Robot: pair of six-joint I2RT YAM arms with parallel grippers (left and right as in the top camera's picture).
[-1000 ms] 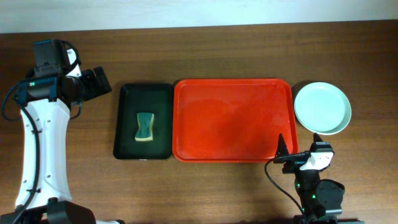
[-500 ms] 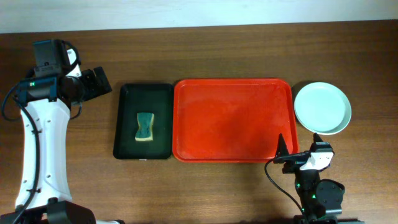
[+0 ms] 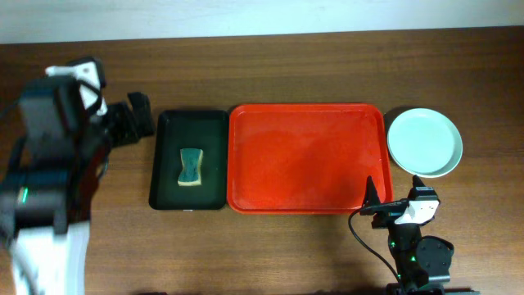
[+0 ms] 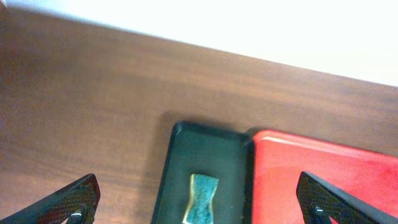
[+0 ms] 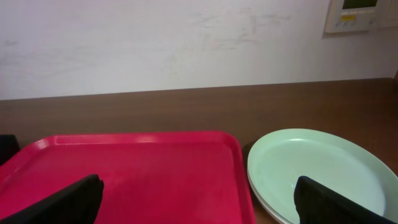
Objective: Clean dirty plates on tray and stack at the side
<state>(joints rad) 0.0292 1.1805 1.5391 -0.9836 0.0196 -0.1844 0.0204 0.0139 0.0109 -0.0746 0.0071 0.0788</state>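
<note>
From overhead, the red tray (image 3: 307, 156) is lying bare in the middle of the bench (image 3: 286, 65), with nothing resting on it. The plates (image 3: 424, 142) are sitting off the tray, on the bench just beside its right rim. Only a pale mint top plate is showing from here. A narrower black tray (image 3: 209, 135) is lying right against the red tray's left side and is carrying a green sponge (image 3: 191, 166). The left arm (image 3: 49, 180) is showing as a blur at the left edge.

Through the left wrist camera, the left jaws are standing wide apart and holding nothing. They are hanging above the bench and framing the black tray and the sponge, with a corner of the red tray showing to the right.

Through the right wrist camera, the right jaws are likewise gaping at their widest and gripping nothing, looking low across the red tray. The plates are sitting just right of its rim, and a second rim is peeking out beneath the mint one, so they are resting as a stack. How many are lying underneath I cannot tell.

Judging by this, the tray is already cleared and the stacking is looking finished or nearly so. If a plate is needing another move, it is likely handling as a light, stiff, smooth thing, slippery against the one below and possibly brittle. The raised rim is offering the best hold, with one jaw over the lip and one under it, on the side facing the right jaws.
</note>
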